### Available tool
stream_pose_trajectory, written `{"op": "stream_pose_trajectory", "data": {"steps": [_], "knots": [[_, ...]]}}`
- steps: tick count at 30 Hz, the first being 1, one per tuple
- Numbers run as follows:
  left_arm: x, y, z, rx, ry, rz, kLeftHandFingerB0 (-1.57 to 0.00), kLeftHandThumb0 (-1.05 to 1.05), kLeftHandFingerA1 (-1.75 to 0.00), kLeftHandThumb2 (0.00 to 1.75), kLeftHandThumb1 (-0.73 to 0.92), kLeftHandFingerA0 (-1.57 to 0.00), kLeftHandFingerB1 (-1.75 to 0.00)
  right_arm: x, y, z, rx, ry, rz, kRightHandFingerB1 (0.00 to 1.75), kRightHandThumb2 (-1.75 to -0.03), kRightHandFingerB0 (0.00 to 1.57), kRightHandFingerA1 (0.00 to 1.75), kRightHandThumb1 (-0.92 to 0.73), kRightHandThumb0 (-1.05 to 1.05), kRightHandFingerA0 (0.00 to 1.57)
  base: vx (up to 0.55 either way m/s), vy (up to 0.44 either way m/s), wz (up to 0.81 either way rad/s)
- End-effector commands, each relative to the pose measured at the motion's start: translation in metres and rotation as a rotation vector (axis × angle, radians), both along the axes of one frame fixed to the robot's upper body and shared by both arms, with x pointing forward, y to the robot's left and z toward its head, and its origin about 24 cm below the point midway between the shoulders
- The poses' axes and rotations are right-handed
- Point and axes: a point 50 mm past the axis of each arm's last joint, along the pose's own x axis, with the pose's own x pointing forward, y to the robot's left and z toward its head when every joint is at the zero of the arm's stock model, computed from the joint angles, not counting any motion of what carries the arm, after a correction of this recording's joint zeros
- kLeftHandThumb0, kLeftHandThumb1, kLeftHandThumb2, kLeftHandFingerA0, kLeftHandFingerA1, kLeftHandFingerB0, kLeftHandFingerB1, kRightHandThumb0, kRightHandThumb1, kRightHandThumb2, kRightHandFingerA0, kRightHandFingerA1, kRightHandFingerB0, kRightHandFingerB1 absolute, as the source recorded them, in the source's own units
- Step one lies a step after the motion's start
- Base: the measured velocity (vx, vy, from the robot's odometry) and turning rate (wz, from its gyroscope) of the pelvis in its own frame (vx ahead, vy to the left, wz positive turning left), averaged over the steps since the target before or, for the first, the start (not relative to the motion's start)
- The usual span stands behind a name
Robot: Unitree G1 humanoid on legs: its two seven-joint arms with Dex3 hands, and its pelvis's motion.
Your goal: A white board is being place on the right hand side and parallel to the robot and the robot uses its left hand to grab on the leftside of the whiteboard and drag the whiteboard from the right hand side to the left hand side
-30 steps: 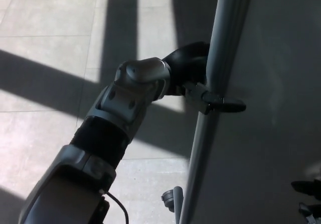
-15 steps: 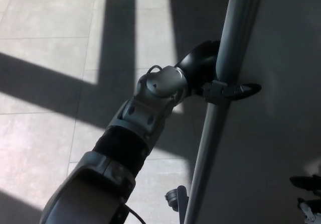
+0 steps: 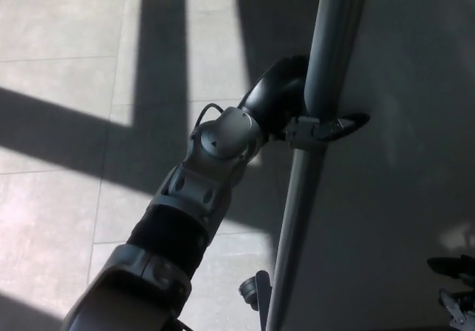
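The whiteboard [image 3: 401,168] fills the right side of the head view, its surface grey in shade. Its left frame post [image 3: 326,41] runs from the top down to the bottom middle. My left hand [image 3: 278,97] is black and reaches in from the lower left on a silver forearm. It is shut on that post, with a finger [image 3: 338,127] lying across the front of the board. Only a small black part of my right hand [image 3: 453,286] shows at the lower right edge, too little to read its state.
A caster of the board's stand [image 3: 256,294] shows at the bottom beside the post. The tiled floor [image 3: 67,86] on the left carries broad bands of sunlight and shadow.
The whole picture has shifted slightly left since half a second ago, floor included. My left hand stays clasped on the post at the same height, and the forearm sits more upright than a second ago.
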Motion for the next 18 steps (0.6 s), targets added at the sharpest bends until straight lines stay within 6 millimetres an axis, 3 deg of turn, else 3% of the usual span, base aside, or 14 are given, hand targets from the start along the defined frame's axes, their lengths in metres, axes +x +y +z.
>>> {"op": "stream_pose_trajectory", "data": {"steps": [1,4,10,11,15,16,18], "knots": [[0.007,0.040,0.000,-0.005,-0.009,0.090,-0.79,-0.11,-1.45,0.78,0.79,-0.89,-1.22,0.002,-0.004,0.003,-0.017,-0.008,-0.003,0.41,-0.62,0.64,0.60,-0.76,-0.20,0.78,0.00,0.000,0.00],[0.008,0.053,0.002,0.046,-0.037,0.074,-0.82,-0.15,-1.40,0.84,0.74,-0.98,-1.18,0.001,-0.007,0.004,-0.019,-0.007,-0.007,0.40,-0.62,0.62,0.58,-0.74,-0.20,0.79,0.00,0.000,0.00],[0.015,0.085,0.008,0.100,-0.042,0.097,-0.79,-0.10,-1.45,0.83,0.74,-0.85,-1.21,0.002,-0.006,0.004,-0.023,-0.006,-0.001,0.40,-0.62,0.62,0.57,-0.74,-0.19,0.79,0.00,0.000,0.00],[0.018,0.093,0.013,0.104,-0.029,0.099,-0.77,-0.14,-1.50,0.74,0.78,-0.87,-1.27,0.002,-0.005,0.004,-0.030,-0.009,0.004,0.41,-0.62,0.64,0.59,-0.75,-0.18,0.79,0.00,0.000,0.00],[0.021,0.106,0.022,0.115,-0.064,0.049,-0.85,-0.14,-1.43,0.75,0.76,-0.99,-1.24,0.002,-0.005,0.004,-0.047,-0.008,0.007,0.41,-0.62,0.64,0.59,-0.75,-0.18,0.80,0.00,0.000,0.00],[0.024,0.114,0.028,0.131,-0.008,-0.015,-0.84,-0.32,-1.43,0.66,0.77,-0.99,-1.25,0.004,-0.005,0.004,-0.030,-0.006,0.002,0.40,-0.62,0.63,0.57,-0.74,-0.20,0.79,0.00,0.000,0.00],[0.027,0.120,0.033,0.126,0.079,-0.052,-0.86,-0.34,-1.44,0.65,0.75,-0.99,-1.25,0.005,-0.004,0.005,-0.019,-0.011,0.001,0.40,-0.62,0.62,0.56,-0.74,-0.20,0.77,0.00,0.000,0.00]]}}
